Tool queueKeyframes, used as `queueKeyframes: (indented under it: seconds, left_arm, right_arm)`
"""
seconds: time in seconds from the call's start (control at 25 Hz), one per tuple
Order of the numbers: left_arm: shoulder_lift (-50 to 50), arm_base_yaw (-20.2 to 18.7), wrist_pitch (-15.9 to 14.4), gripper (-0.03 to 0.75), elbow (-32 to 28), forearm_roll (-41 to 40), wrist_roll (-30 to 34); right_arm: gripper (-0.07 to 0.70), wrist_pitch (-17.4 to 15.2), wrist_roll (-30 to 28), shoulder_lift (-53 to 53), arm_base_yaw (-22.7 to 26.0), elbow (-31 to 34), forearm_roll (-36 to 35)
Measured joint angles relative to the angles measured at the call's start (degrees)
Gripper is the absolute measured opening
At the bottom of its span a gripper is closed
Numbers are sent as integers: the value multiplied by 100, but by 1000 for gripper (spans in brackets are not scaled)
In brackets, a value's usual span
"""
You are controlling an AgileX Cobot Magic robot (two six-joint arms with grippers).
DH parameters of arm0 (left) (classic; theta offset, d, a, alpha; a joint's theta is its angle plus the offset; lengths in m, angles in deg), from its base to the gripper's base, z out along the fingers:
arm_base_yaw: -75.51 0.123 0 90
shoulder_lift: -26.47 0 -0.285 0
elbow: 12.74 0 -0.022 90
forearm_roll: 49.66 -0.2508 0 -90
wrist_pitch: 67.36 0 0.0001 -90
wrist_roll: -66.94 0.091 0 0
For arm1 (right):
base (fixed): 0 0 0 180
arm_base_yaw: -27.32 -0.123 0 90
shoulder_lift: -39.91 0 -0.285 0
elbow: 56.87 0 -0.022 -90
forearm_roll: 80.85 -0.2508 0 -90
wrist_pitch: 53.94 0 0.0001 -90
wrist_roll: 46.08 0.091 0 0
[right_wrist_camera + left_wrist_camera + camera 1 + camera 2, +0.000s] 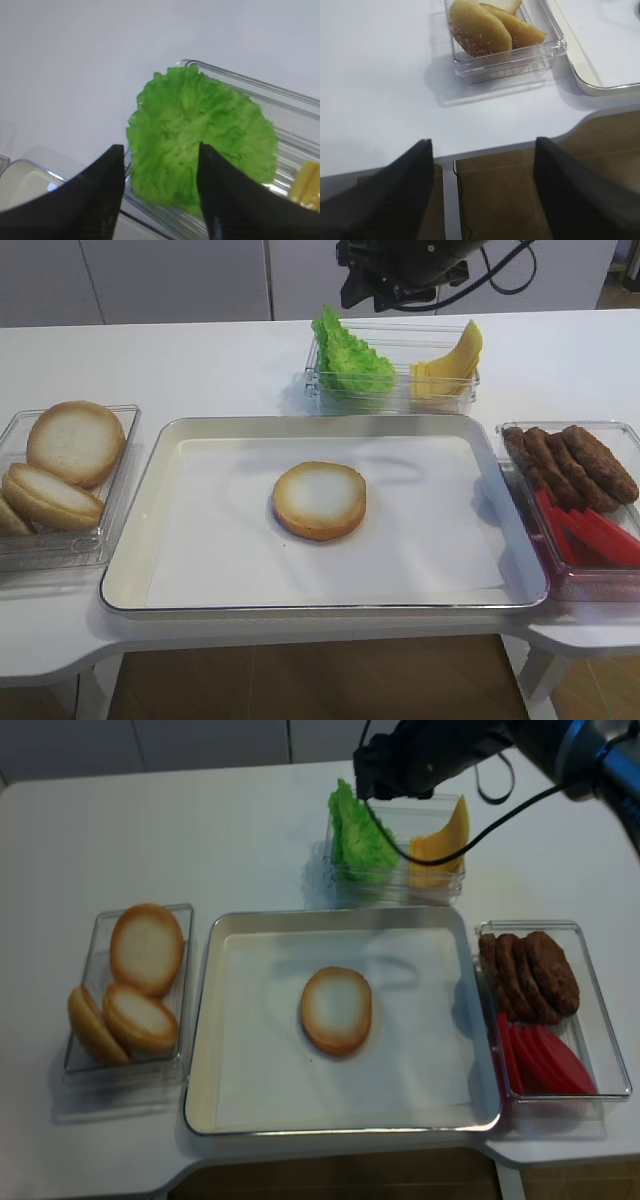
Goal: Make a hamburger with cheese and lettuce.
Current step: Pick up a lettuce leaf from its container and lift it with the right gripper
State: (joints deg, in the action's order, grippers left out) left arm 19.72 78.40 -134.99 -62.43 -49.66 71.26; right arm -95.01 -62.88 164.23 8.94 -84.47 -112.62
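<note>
The hamburger bun half (319,500) lies cut face up in the middle of the metal tray (140,560); it also shows in the realsense view (336,1010). Bright green ruffled lettuce (200,140) stands at the left end of a clear container (440,395) behind the tray, with yellow cheese slices (447,365) at its right end. My right gripper (161,150) is open and empty, hovering just above and in front of the lettuce (358,832), not touching it. My left gripper (482,145) is open and empty over the table's front-left edge.
A clear box of bun halves (60,475) stands left of the tray and also shows in the left wrist view (490,30). A clear box at the right holds dark patties (575,465) and red slices (590,535). The right arm (450,750) reaches in from the back right.
</note>
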Motion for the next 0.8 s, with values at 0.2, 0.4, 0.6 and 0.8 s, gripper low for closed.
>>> queueKeyframes:
  seconds: [0.2, 0.4, 0.6, 0.8]
  left_arm:
    - [0, 0, 0, 468, 0, 0, 0]
    - [0, 0, 0, 468, 0, 0, 0]
    - [0, 0, 0, 468, 0, 0, 0]
    - [0, 0, 0, 468, 0, 0, 0]
  right_arm:
    - [375, 330, -193, 205, -284, -37, -14]
    - [375, 727, -237, 314, -343, -37, 6]
    - [375, 1016, -237, 439, -343, -37, 33]
    - [375, 1188, -237, 609, -343, -37, 33]
